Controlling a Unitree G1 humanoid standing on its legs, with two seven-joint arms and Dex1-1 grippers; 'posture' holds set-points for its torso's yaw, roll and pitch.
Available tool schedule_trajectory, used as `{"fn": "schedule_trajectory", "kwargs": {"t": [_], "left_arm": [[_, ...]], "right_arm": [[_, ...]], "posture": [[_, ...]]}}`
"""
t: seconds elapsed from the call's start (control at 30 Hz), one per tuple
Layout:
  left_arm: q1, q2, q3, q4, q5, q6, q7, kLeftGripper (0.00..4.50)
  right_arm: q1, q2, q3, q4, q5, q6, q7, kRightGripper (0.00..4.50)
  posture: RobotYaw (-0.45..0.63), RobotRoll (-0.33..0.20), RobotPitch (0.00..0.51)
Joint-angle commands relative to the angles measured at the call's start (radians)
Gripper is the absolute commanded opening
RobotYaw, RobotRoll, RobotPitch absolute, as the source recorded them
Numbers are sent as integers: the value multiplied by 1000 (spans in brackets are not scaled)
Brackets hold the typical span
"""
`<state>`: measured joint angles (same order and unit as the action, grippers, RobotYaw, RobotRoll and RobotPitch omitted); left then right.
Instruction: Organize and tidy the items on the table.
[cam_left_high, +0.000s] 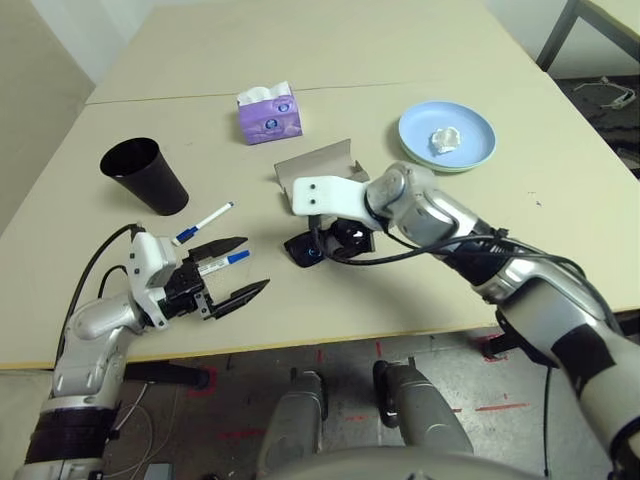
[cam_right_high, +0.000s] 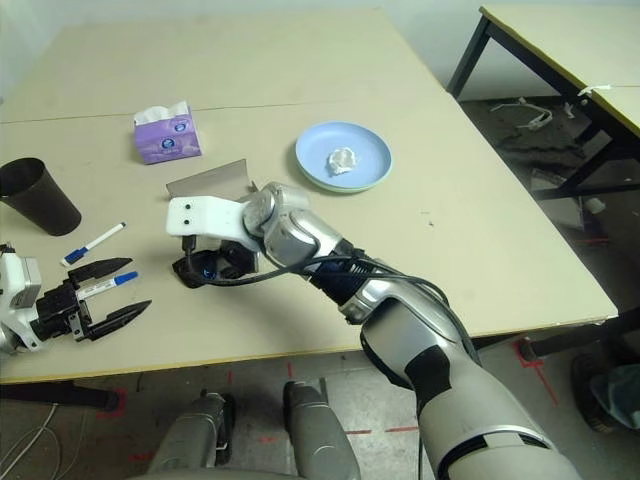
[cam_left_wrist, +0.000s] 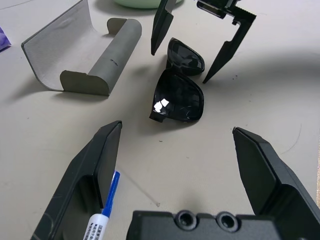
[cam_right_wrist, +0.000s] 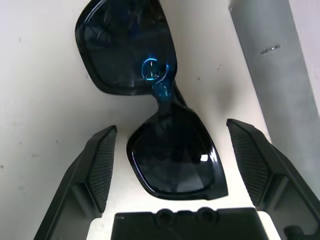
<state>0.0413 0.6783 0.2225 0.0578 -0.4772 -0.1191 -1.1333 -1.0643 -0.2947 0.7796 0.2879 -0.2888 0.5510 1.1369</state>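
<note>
The right claw (cam_right_wrist: 167, 145) is hanging wide open over the black sunglasses (cam_left_wrist: 178, 82), one finger on either side of a lens, gripping nothing. The sunglasses are lying on the surface (cam_left_high: 560, 210) just beside the open grey glasses case (cam_left_wrist: 82, 55). The left claw (cam_left_high: 232, 268) is resting open and empty near a marker (cam_left_high: 222, 262).

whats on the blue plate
A small crumpled white paper wad lies on the light-blue plate. That plate sits on a light-green plate, of which just an edge shows; anything between the two is covered.
</note>
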Motion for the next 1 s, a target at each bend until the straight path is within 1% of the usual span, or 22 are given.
{"fn": "schedule_trajectory", "kwargs": {"t": [0.03, 0.27, 0.47, 0.63, 0.8, 0.9, 1.0], "left_arm": [[12, -4, -1, -2, 10, -10, 0, 4500], [9, -4, -2, 3, 13, -11, -2, 4500], [9, -7, -2, 3, 15, -14, 0, 4500], [8, -10, -5, 5, 18, -18, 1, 4500], [8, -14, -8, 9, 22, -23, 0, 4500], [11, -15, -9, 11, 22, -23, -1, 4500], [12, -15, -9, 10, 20, -21, -2, 4500]], "right_arm": [[6, 18, 9, 6, -17, -24, 16, 4480], [22, 47, 3, -23, -15, -13, 32, 4480], [28, 42, 6, -26, -26, -23, 37, 4480], [18, 33, 3, 19, -52, -63, 26, 4480], [21, 37, -6, 24, -58, -75, 30, 4480], [30, 38, -7, 15, -57, -83, 36, 3867], [33, 39, -9, 11, -59, -85, 40, 2753]], "posture": [[-71, 0, 179], [-69, 0, 180], [-69, 0, 178], [-70, 0, 176], [-69, 0, 178], [-69, 0, 178], [-69, 0, 178]]}}
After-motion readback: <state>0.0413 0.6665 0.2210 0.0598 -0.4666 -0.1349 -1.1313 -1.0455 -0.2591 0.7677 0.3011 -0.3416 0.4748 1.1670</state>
